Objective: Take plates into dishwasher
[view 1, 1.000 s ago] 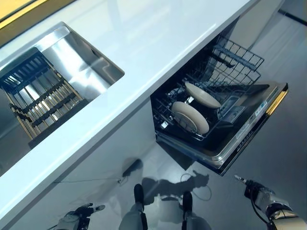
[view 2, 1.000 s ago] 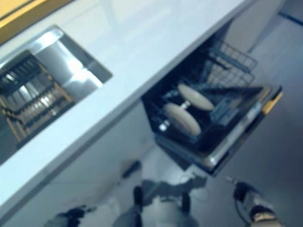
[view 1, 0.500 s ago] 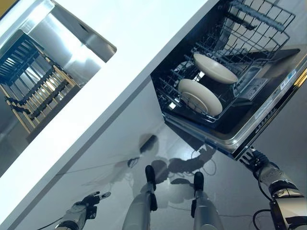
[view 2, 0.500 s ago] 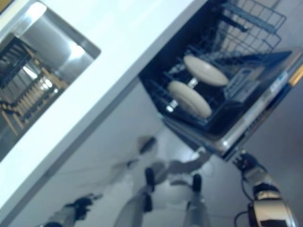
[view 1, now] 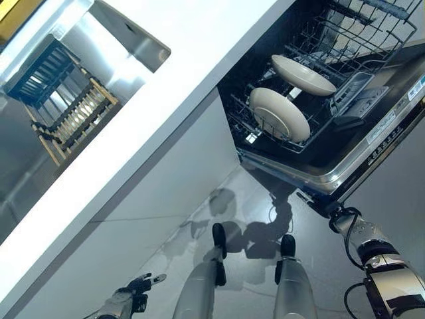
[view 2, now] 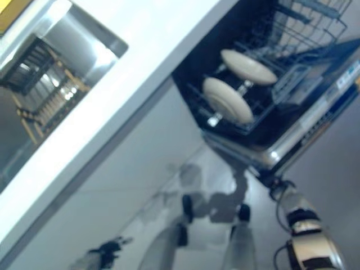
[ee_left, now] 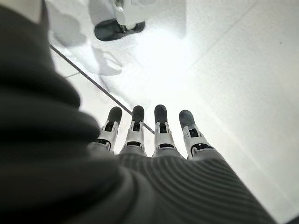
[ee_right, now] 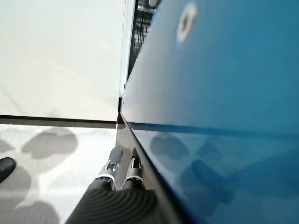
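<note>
Two cream plates stand in the lower rack (view 1: 265, 126) of the open dishwasher: one (view 1: 279, 114) nearer the front, one (view 1: 303, 74) behind it. The dishwasher door (view 1: 372, 143) hangs folded down. My right hand (view 1: 339, 216) is under the door's front edge; in the right wrist view its straight fingers (ee_right: 114, 161) lie against the door's underside (ee_right: 224, 93), holding nothing. My left hand (view 1: 133, 296) hangs low beside the cabinet front, its fingers (ee_left: 159, 126) straight and empty over the floor.
A white countertop (view 1: 179, 80) runs across the view. A steel sink (view 1: 126, 40) set in it holds a dish-drying rack (view 1: 66, 100). An upper wire basket (view 1: 358, 26) is pulled out above the plates. The grey floor (view 1: 166, 252) lies below.
The camera has shifted, so the whole scene sits differently. My right hand has moved across from out over the floor to the underside of the dishwasher door. The plates have not moved.
</note>
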